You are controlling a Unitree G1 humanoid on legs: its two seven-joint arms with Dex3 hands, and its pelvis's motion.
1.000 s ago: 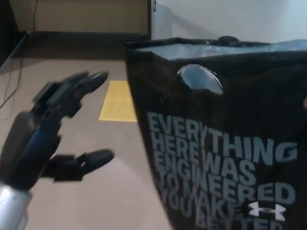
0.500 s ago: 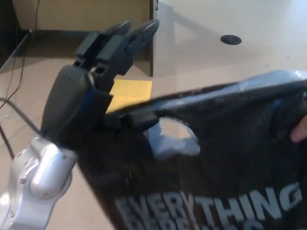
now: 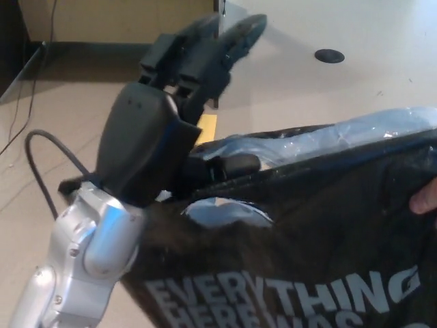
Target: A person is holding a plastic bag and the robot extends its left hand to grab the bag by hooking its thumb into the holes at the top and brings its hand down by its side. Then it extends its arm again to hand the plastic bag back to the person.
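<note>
Left hand (image 3: 153, 137) raised above top edge of black plastic bag (image 3: 307, 232); two fingers (image 3: 218, 48) extended and apart, thumb (image 3: 229, 165) reaching over the bag's rim near the handle hole (image 3: 229, 213). Not closed on anything. Printed in grey: "EVERYTHING HERE WAS". Person's fingertips (image 3: 425, 199) at right edge, touching bag.

The robot's black left hand (image 3: 164, 123) is coming in from the left, sitting at the upper left edge of the black printed plastic bag (image 3: 300, 253), its thumb (image 3: 229, 165) lying across the bag's top rim above the cut-out handle hole (image 3: 229, 213). The bag is filling the lower right. A person's fingertips (image 3: 425, 198) are touching its right edge. Behind, a white tabletop (image 3: 355, 82) is lying to the right, a yellow floor patch (image 3: 207, 126) just beside the hand.
</note>
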